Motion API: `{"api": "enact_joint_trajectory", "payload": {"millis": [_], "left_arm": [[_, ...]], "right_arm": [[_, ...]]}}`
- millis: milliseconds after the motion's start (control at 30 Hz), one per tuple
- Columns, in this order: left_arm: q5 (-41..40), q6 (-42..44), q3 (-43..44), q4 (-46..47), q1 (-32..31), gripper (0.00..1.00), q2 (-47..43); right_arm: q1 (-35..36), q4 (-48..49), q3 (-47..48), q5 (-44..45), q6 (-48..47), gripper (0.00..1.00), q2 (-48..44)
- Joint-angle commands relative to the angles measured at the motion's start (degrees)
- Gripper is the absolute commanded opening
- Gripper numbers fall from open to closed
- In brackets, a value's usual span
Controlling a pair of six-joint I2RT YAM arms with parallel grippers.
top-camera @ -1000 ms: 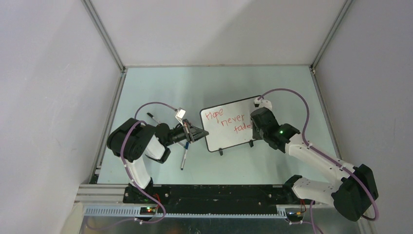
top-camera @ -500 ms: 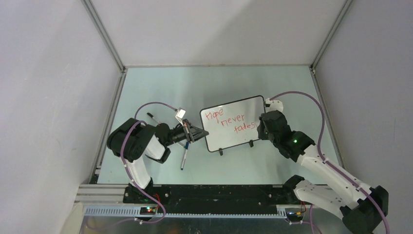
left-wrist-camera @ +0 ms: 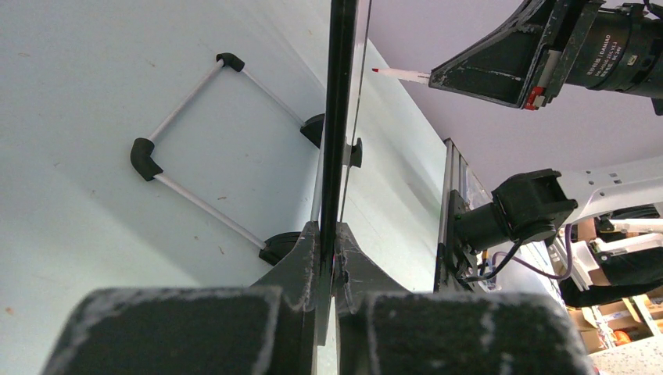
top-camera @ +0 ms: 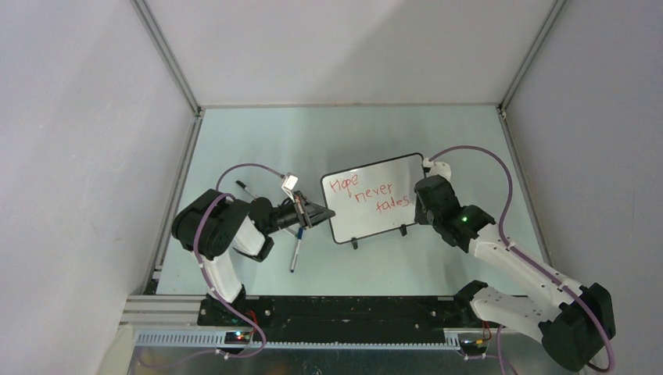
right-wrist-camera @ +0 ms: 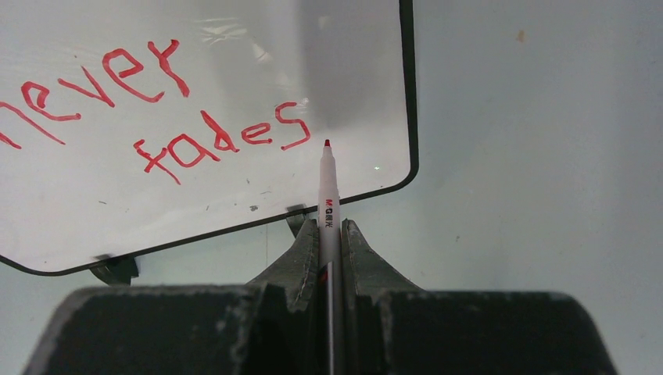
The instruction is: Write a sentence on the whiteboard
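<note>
The pale green tabletop [top-camera: 258, 148] lies between plain grey walls [top-camera: 352, 47]. Left jaws pinch the whiteboard [top-camera: 391, 176] edge; right jaws clamp a marker [right-wrist-camera: 327, 195], its back end hidden between them.

the top view looks steeply down from above and behind both arms, far enough to take in the whole counter [top-camera: 266, 133]. the left wrist view sits just behind the left hand [left-wrist-camera: 328, 250], sighting edge-on along the whiteboard [left-wrist-camera: 340, 94] toward the right hand [left-wrist-camera: 438, 76]. the right wrist view peers past its hand's marker [right-wrist-camera: 328, 195], close on the whiteboard's face. all share the whiteboard.
</note>
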Motion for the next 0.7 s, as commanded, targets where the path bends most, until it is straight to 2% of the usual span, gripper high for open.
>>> {"api": "enact_joint_trajectory", "payload": {"millis": [0, 667], "left_arm": [[0.54, -0.08, 0.62, 1.81, -0.32, 0.0, 0.09], [0.48, -0.05, 0.75, 1.81, -0.31, 0.0, 0.24]], "right_arm": [[-0.68, 1.62, 0.2, 1.31, 0.88, 0.0, 0.26], [-2.24, 5.17, 0.25, 1.59, 2.01, 0.0, 3.21]]}}
